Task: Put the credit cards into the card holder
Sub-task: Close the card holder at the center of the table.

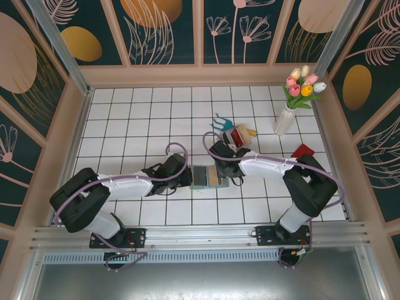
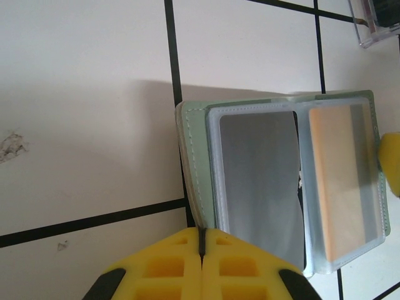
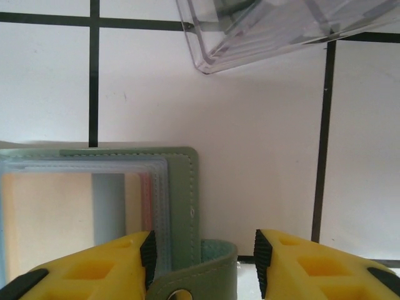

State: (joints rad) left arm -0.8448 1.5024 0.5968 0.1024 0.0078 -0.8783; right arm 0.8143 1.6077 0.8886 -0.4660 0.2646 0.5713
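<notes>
just one unfolded card holder (image 2: 194, 162) with two credit cards (image 2: 340, 181) sleeved inside, orange one at 3 o'clock, left end effector (image 2: 201, 250) pinched closed, right end effector (image 3: 200, 256) spread wide

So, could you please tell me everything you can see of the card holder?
The card holder is a sage-green, soft-looking stitched wallet lying open and flat on the white tiled table. Its clear plastic sleeves hold a grey card and an orange card. Its snap tab curls up between the fingers of the open right gripper; the shut left gripper meets its edge.
</notes>
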